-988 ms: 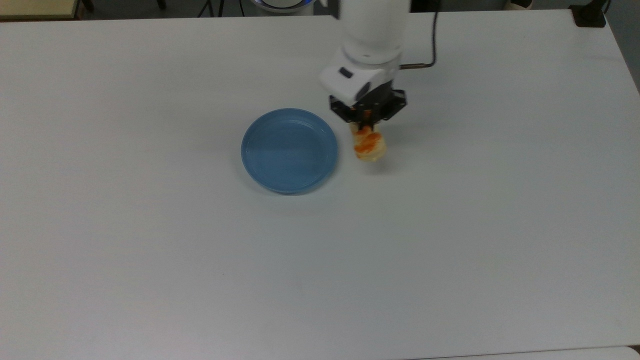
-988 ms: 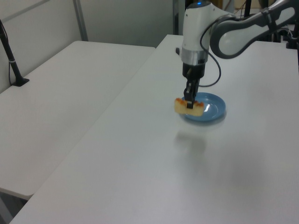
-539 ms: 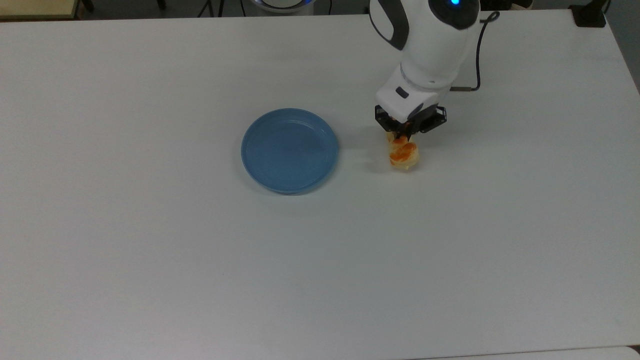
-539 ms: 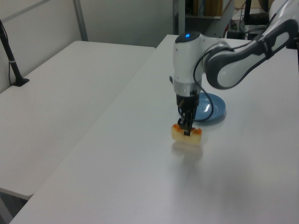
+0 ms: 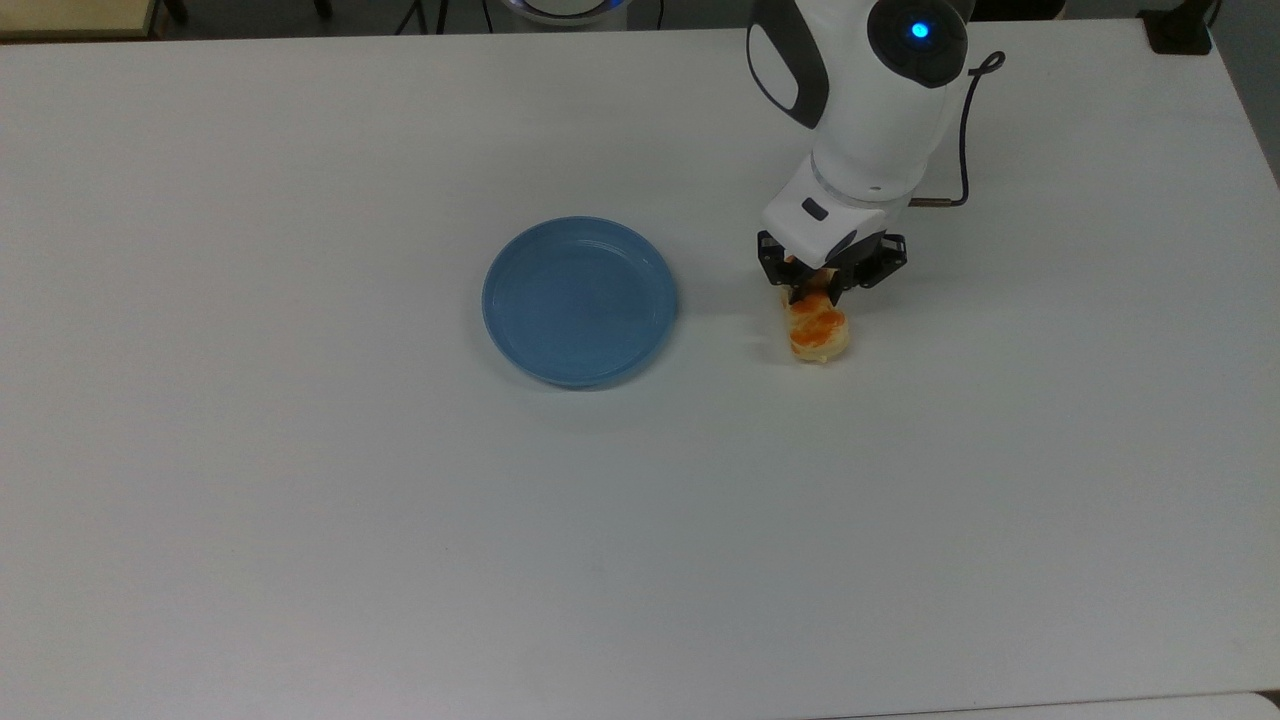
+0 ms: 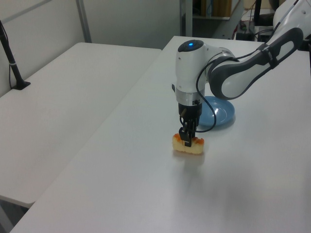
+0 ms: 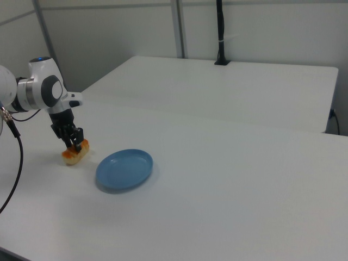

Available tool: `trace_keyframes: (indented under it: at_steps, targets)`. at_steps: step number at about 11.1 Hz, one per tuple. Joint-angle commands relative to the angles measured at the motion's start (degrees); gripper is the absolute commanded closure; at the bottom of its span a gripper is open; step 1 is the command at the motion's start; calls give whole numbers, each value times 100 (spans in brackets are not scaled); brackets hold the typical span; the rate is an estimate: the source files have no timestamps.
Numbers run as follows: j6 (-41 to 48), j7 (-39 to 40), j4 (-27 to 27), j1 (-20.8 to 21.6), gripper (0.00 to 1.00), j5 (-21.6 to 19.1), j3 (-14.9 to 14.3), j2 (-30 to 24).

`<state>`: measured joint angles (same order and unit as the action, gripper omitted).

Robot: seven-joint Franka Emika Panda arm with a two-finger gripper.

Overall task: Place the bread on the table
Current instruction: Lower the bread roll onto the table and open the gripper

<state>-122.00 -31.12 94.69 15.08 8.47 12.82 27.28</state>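
In the top view, the blue plate (image 5: 580, 300) is seen at centre, bare; right of it the bread (image 5: 818, 331) is pinched by the gripper (image 5: 822, 290), at or just above the table (image 5: 300, 500). The placing step is judged nearly done; lowering until it rests, then release, is called for.

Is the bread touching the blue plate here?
Apart. In the top view, bare table separates the bread from the plate; the gripper holds the bread.
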Motion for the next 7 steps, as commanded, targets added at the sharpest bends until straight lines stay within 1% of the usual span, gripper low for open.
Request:
trace_keyframes:
  at_steps: [1,5,7]
  targets:
    - [-61,-123,-21,83,0,375,-51,49]
    - [35,-149,-38,31,0,366,-51,-29]
    - [577,-149,-99,-57,0,349,-95,-292]
